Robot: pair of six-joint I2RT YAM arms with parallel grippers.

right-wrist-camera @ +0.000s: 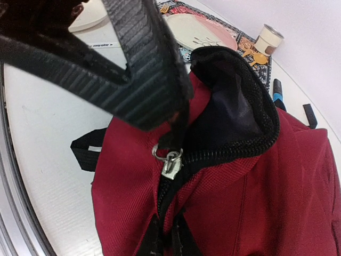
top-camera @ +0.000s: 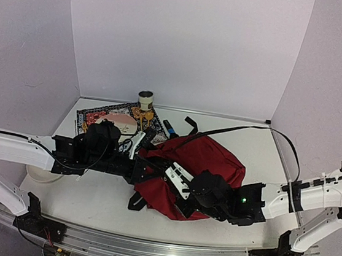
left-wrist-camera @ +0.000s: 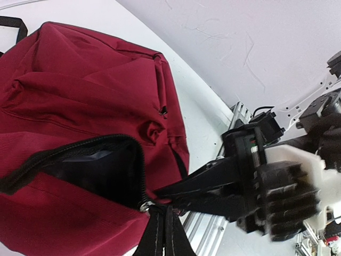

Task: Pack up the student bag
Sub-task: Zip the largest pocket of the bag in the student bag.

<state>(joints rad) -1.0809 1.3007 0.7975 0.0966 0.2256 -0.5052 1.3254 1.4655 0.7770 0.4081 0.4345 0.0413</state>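
Noting: right pincer clamps the bag [left-wrist-camera: 80,80] just beside the zip pull [right-wrist-camera: 170,161], left pincer pinches that pull; we see the track running between them.

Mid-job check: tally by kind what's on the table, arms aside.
Red backpack: 1
Dishes: 2, pink plate and white dish
Patterned mat: 1
Cream cylinder: 1
Blue pen: 1
Orange cutlery: at least 2
Total: at least 8

Bright, even light; soft shadows.
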